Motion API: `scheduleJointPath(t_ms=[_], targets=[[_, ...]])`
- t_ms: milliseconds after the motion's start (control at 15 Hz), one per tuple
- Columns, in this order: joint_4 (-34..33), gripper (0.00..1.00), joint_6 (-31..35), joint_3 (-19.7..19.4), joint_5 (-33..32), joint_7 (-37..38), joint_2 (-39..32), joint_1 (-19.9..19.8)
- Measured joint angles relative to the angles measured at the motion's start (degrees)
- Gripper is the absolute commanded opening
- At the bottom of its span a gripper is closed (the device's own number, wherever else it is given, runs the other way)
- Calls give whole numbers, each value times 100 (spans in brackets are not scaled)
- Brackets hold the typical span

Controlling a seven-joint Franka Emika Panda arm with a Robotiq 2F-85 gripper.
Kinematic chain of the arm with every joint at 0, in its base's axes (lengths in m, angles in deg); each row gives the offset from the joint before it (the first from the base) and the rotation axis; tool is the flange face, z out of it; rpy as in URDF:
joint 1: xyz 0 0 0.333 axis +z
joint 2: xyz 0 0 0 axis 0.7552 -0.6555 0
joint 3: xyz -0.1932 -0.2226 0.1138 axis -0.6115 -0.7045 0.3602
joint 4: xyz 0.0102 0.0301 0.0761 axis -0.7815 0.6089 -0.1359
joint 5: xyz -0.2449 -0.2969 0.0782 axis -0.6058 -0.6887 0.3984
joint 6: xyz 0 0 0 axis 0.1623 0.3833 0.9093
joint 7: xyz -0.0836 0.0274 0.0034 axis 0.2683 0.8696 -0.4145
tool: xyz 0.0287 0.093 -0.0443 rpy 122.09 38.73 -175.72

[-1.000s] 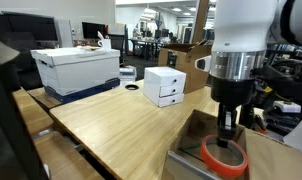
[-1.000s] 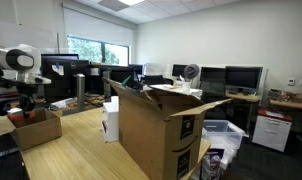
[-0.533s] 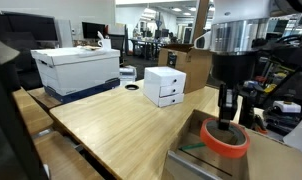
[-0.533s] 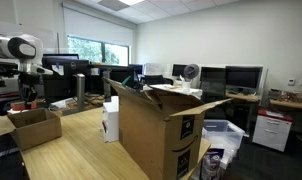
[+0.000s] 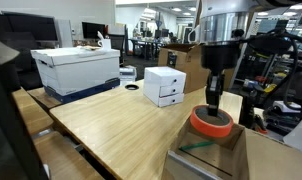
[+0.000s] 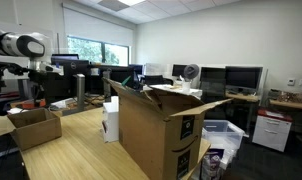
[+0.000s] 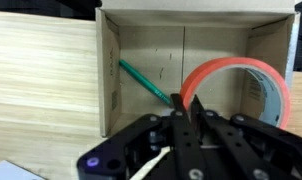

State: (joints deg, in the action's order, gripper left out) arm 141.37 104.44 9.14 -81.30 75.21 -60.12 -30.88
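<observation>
My gripper [image 5: 212, 100] is shut on the rim of an orange roll of tape [image 5: 211, 124] and holds it lifted above a small open cardboard box [image 5: 186, 158] at the near corner of the wooden table. In the wrist view the fingers [image 7: 178, 108] pinch the tape ring [image 7: 241, 72] over the box [image 7: 141, 40], and a green pen [image 7: 143, 81] lies on the box floor. In an exterior view the gripper [image 6: 37, 98] hangs above the small box [image 6: 33, 125] at the far left.
A white three-drawer box [image 5: 164, 86] and a large white and blue bin [image 5: 79, 68] stand on the wooden table [image 5: 111, 125]. A tall open cardboard box [image 6: 156, 125] stands on the table. Desks with monitors fill the background.
The gripper has risen out of the small box, lifting the orange tape roll with it, and has moved a little toward the table's middle.
</observation>
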Motion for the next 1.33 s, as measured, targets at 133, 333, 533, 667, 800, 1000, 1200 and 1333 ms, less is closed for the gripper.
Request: scheduleJointPath(t_ms=[133,333,533,667,800,1000,1200,1333], targets=[[-19,6,-8,-81,-29,-4,-1,-111],[-95,6,-7,-187,-122,-9,-13,-288],[-291,6,6,-247,-333,-9,-85,-414],[-485,6,10,-245,-465,-9,-208,-444],[-706,6,13,-209,-568,-9,-388,-439],[-1096,6,21,-135,-671,-9,-793,-373],[-1427,6,109,-114,-799,-9,-1218,-266],[-1615,6,208,-121,-896,-9,-1487,-213]])
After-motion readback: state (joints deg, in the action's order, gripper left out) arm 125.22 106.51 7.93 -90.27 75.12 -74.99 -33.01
